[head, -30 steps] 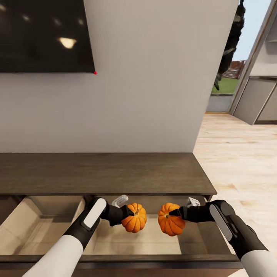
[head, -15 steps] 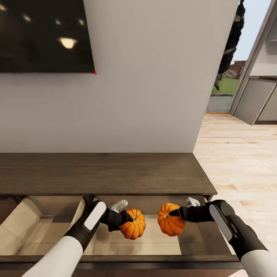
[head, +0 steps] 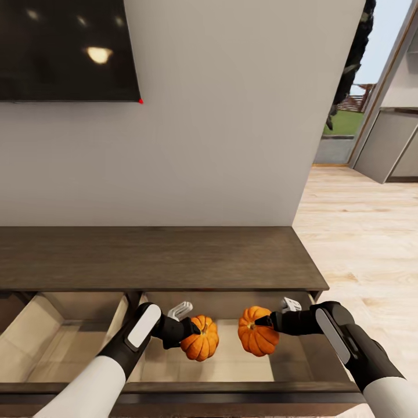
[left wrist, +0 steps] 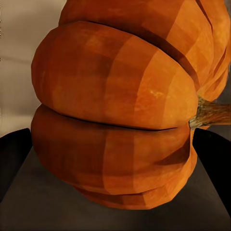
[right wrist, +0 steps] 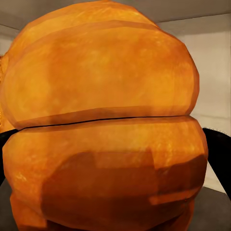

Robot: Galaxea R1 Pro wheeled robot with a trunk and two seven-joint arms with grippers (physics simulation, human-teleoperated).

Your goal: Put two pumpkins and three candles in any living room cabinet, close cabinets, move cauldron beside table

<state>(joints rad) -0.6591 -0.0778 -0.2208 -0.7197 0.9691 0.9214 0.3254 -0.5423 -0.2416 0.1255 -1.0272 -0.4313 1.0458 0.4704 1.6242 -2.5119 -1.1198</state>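
Over the open drawer (head: 232, 363) of the cabinet (head: 157, 258), my left gripper (head: 194, 331) is clamped on one pumpkin (head: 200, 346) and my right gripper (head: 259, 320) grips the other pumpkin (head: 256, 340). Both hang side by side, near each other, above the drawer's pale floor, below the cabinet top.

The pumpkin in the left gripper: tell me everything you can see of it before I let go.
The left pumpkin is small, squat, bright orange, with deep ribs and a short brownish stem pointing up, so it is upright. The left gripper is shut on it, holding it over the pale inside of the open drawer of the dark wooden cabinet. Whether it touches the drawer floor cannot be told. It hangs apart from the other pumpkin.
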